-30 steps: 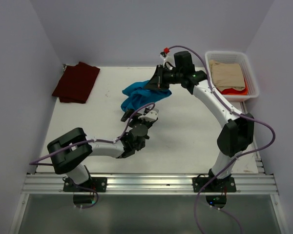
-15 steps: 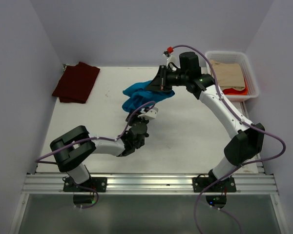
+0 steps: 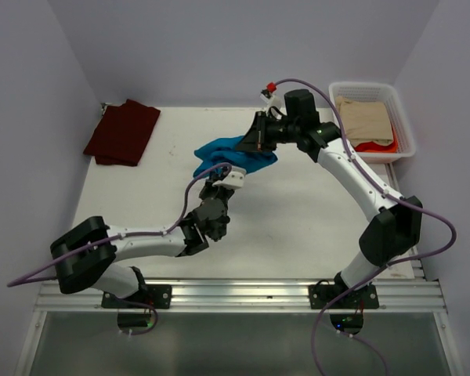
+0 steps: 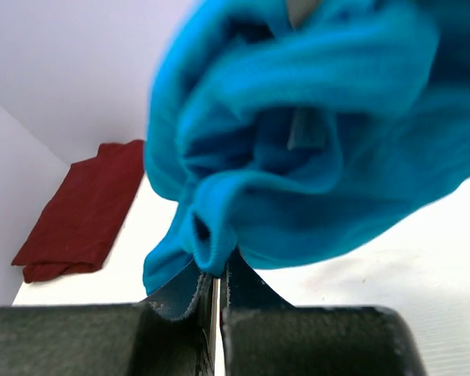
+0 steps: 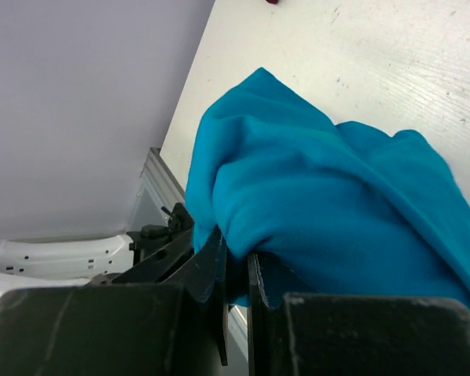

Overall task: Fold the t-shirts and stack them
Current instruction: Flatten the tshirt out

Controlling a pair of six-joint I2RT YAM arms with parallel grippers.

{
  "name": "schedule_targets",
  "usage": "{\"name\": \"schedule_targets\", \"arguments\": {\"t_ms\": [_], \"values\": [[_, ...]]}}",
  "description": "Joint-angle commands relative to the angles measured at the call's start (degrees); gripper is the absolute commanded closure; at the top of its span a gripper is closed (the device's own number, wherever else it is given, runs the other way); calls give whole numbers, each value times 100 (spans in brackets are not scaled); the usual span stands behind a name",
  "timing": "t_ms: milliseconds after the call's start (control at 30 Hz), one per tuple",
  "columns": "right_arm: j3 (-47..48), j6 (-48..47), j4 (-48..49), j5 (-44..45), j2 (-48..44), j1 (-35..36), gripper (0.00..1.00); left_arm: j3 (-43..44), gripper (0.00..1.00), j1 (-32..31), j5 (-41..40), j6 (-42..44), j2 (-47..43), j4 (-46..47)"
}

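- Left gripper: jaws nearly together, pinching a thin fold of the teal-blue t-shirt. The cloth rises straight out of the fingertips toward 12 o'clock in the left wrist view.
- Right gripper: jaws narrow, clamped on another edge of the same shirt. The bulk of the cloth spreads toward 2 o'clock in the right wrist view.
- Top view: the shirt is a bunched mass between the two grippers, left gripper at its 6 o'clock edge, right gripper at its 2 o'clock end. I cannot tell whether its lower folds touch the table.
- Teal cloth: soft, matte knit, heavily crumpled into rounded rolls and deep creases; no flat panel visible.
- Maroon t-shirt: at 10 o'clock from the teal bundle, well apart, flat on the table's far-left corner, folded to a rough rectangle.
- Table surface: white, faintly grained and scuffed.
- White slatted basket: at 3 o'clock from the bundle, holding a tan cloth over an orange-red cloth.
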Motion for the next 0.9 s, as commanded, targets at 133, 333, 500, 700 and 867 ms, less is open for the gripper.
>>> {"name": "schedule_targets", "arguments": {"t_ms": [133, 333, 500, 700, 867], "values": [[235, 107, 235, 105, 127, 17, 100, -51, 100, -158, -207, -168, -697, -238], [464, 116, 166, 122, 207, 9, 100, -148, 100, -167, -110, -335, -732, -247], [526, -262, -414, 1008, 260, 0, 100, -78, 100, -176, -242, -484, -1336, -780], [271, -359, -1380, 3395, 207, 0, 77, 80, 100, -167, -365, -151, -2347, -1265], [-675, -237, -1663, 4208, -415, 17, 11, 405, 100, -167, -409, 350, -2928, -1450]]}}
